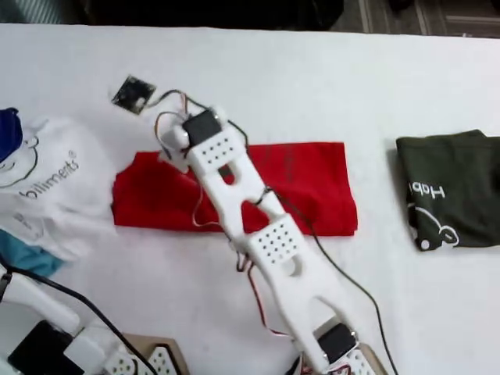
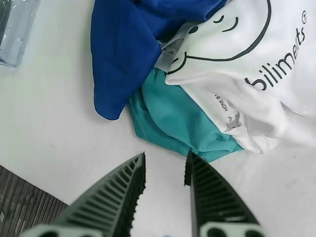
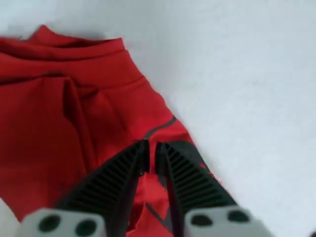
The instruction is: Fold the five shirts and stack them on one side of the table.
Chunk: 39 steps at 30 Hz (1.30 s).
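White table (image 1: 312, 78), five shirts on it. Red shirt (image 1: 312, 183) lies mid-table, folded into a long flat rectangle. Right arm stretches across it, and the right gripper (image 3: 152, 148) sits at the end nearest the loose pile, jaws almost together and just over the fabric, holding nothing. Dark green shirt (image 1: 453, 191) is folded, alone at the opposite side and well apart from the red one. The unfolded pile is at the other side: white shirt (image 2: 247, 64) on top with its print up, blue shirt (image 2: 123, 54) bunched beside it, teal shirt (image 2: 173, 118) partly under both. Left gripper (image 2: 165, 165) hangs over bare table just beside the teal shirt's edge, jaws slightly apart, holding nothing. Small dark square (image 1: 133, 94) lies near the red shirt's corner.
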Motion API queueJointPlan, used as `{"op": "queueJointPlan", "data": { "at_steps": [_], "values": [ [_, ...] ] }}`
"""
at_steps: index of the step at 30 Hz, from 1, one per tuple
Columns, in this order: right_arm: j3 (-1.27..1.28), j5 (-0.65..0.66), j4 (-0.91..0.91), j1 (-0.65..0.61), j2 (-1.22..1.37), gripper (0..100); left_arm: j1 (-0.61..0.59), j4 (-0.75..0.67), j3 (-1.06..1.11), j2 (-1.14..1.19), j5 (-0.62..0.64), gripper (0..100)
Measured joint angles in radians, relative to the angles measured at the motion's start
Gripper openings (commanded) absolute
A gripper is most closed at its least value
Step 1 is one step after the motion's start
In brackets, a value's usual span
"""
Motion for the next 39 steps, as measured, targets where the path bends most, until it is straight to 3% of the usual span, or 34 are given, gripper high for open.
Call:
{"op": "queueJointPlan", "data": {
  "at_steps": [20,32,39],
  "values": [
    [-0.008,0.0,-0.048,0.0,0.098,4.3,0.002,0.0,0.0,0.0,0.0,15],
    [-0.035,0.0,0.098,0.002,0.051,4.5,0.0,0.0,0.002,0.0,0.0,15],
    [-0.035,0.0,0.017,-0.034,0.104,4.2,0.0,0.0,0.002,0.0,0.0,15]
  ]
}}
